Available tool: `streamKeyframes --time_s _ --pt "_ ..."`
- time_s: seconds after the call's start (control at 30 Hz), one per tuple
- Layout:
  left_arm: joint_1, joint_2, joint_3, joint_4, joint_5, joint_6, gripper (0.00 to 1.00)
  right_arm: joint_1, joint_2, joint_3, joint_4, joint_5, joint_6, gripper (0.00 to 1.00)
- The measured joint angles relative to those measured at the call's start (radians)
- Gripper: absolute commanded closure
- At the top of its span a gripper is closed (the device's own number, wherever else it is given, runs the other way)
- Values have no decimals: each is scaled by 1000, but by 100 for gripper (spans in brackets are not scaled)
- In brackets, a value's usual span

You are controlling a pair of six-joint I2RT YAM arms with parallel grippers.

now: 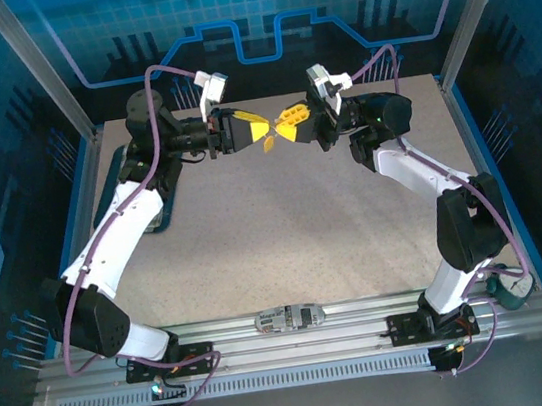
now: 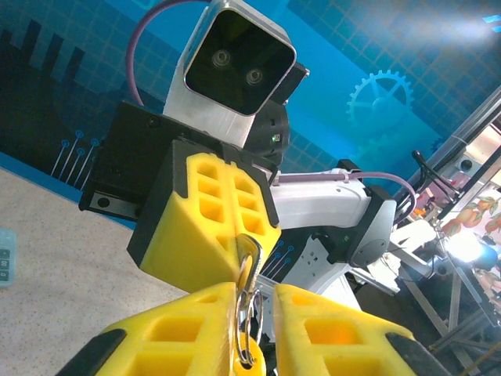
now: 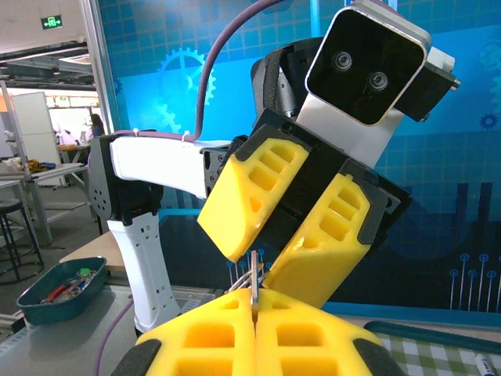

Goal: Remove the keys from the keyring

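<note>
Robotics lab: an aluminium extrusion frame (image 1: pixel 351 338) and blue gear-printed panels (image 1: pixel 253 3) enclose the table (image 1: pixel 285 231), with workbenches (image 3: pixel 31 168), a tool tray (image 3: pixel 47 309) and a green exit sign (image 3: pixel 52 22) beyond.

The table (image 1: pixel 295 230) has a speckled beige top, and a metal rail (image 1: pixel 367 309) runs along its near edge. A pale thing with buttons (image 2: pixel 4 257) lies flat on the top, mostly cut off by the picture edge.
</note>
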Motion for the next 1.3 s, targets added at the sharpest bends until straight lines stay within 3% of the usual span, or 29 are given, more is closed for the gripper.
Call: streamKeyframes --time_s 0.13,0.43,0.77,0.87,1.3 --pt "0 0 0 0 2 1 71 0 0 0 2 0 0 100" --pt "-1 0 0 -31 8 24 73 0 0 0 2 3 0 100" --pt "-1 0 0 -45 8 41 100 0 0 0 3 12 -3 100" --pt "0 0 -1 -31 7 34 100 0 -2 -5 3 22 -16 100" --pt "1 27 -66 250 -5 -241 100 5 -105 -167 -46 160 -252 100"
